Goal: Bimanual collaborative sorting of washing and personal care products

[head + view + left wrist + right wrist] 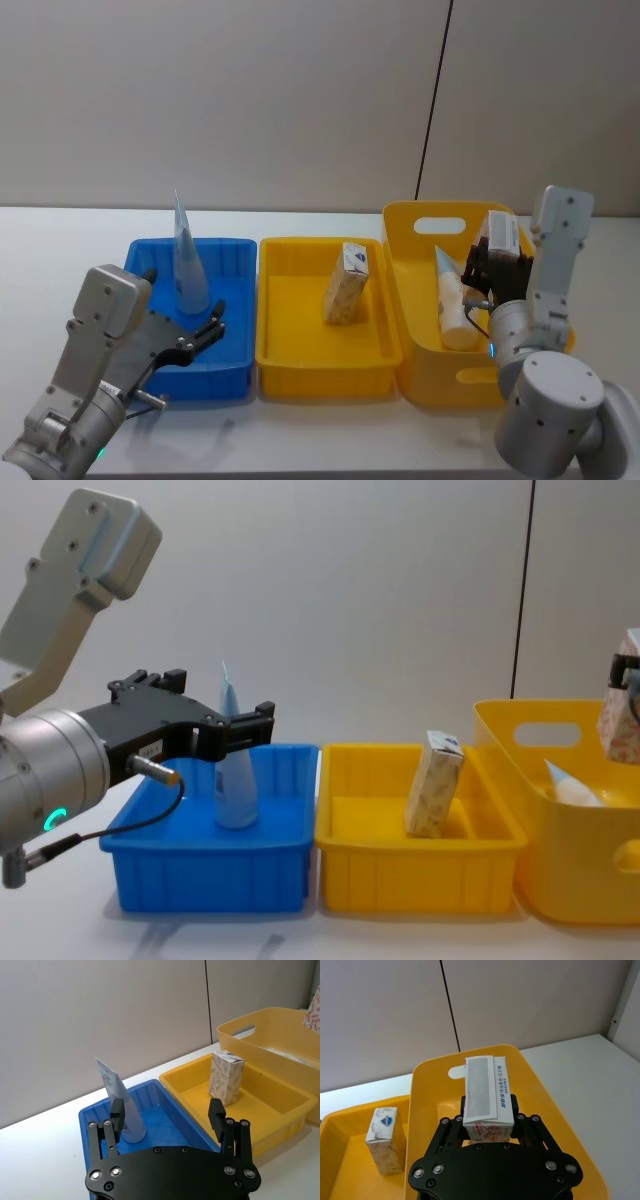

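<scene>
While left gripper (167, 1112) gapes by tube (121, 1110), right gripper (489, 1121) apparently clamps carton (486, 1095).

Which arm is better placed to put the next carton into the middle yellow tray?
The right. Its gripper is already shut on a carton, held above the tall yellow bin beside the middle yellow tray. The left gripper is open and empty by the tube standing in the blue tray.

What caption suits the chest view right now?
Left gripper open beside the upright tube in the blue bin; right gripper holds a carton.
</scene>
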Available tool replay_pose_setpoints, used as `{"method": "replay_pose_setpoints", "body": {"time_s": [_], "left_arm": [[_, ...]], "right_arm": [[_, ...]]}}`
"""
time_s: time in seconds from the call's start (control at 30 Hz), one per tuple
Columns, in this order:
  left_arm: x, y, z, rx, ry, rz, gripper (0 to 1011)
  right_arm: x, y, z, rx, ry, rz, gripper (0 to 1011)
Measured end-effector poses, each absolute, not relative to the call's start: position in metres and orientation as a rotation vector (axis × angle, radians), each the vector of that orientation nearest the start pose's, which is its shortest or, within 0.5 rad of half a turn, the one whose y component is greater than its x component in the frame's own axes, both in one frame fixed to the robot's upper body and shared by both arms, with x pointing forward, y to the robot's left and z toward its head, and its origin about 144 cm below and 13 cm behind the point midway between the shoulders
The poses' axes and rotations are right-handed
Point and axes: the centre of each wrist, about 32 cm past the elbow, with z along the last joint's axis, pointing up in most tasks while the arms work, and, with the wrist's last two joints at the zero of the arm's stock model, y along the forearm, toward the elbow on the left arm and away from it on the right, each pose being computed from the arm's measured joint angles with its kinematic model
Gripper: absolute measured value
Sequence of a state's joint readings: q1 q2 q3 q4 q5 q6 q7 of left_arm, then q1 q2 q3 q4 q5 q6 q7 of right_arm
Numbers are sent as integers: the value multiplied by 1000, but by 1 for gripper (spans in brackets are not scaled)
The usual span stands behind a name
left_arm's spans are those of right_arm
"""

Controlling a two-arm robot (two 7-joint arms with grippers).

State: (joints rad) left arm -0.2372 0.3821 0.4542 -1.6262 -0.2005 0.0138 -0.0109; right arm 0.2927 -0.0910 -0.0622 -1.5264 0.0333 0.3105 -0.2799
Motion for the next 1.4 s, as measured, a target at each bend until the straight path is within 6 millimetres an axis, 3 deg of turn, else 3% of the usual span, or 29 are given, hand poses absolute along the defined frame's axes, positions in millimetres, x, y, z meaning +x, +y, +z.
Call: {"method": "replay_pose_setpoints", "body": {"time_s": [0.4,0.73,1.03,1.4], "left_arm": [[492,198,1204,61,-268,1124,1001],[492,198,1204,61,-268,1124,1001],[492,198,1204,61,-268,1124,1001],[492,198,1204,61,-268,1124,1001]], "right_arm": [[540,-177,1235,-6,172,-1762,373],[542,-177,1235,-12,185,-1766,726],[543,-177,1235,-14,191,-1767,972],[541,-177,1235,7,178,-1756,1004]]}}
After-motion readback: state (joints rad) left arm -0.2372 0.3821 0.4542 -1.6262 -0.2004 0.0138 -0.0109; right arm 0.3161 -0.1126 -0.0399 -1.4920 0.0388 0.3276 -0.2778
